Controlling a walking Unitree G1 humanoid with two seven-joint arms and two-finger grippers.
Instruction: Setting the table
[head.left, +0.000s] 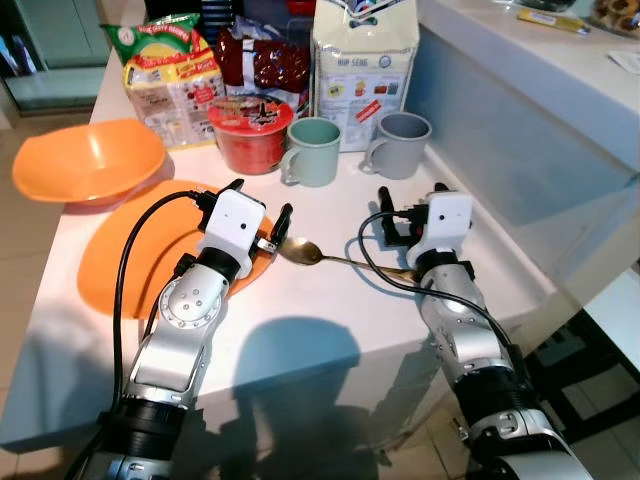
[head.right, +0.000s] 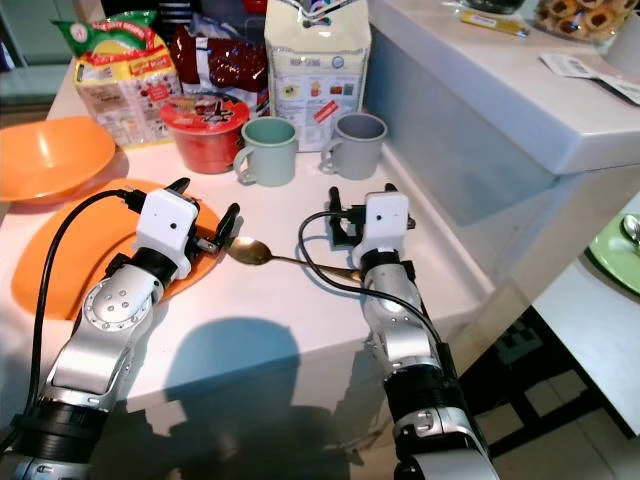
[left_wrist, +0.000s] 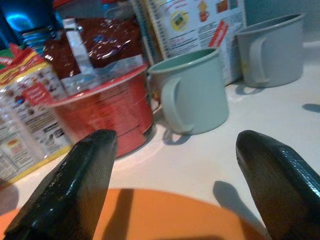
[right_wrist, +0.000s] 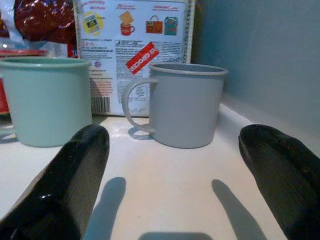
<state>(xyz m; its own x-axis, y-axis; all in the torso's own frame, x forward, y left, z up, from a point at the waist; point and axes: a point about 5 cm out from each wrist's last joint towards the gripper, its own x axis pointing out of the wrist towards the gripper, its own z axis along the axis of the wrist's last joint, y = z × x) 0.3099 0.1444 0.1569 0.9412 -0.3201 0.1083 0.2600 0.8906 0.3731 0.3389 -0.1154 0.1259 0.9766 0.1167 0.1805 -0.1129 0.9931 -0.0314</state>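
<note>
An orange plate (head.left: 110, 265) lies on the white table (head.left: 310, 330) at the left, with an orange bowl (head.left: 88, 160) behind it. A brass spoon (head.left: 300, 250) rests on the table, its bowl touching the plate's right edge and its handle running under my right wrist. My left gripper (head.left: 258, 203) hovers open over the plate's right rim, just left of the spoon, nothing between its fingers (left_wrist: 75, 195). My right gripper (head.left: 412, 205) stands open and empty in front of the grey mug (right_wrist: 185, 105). A green mug (head.left: 315, 152) stands left of the grey one.
Behind the mugs stand a red noodle cup (head.left: 250, 132), a white paper bag (head.left: 362, 60) and snack packets (head.left: 170, 75). A raised white counter (head.left: 530, 90) walls the right side. The table's front edge is near my arms.
</note>
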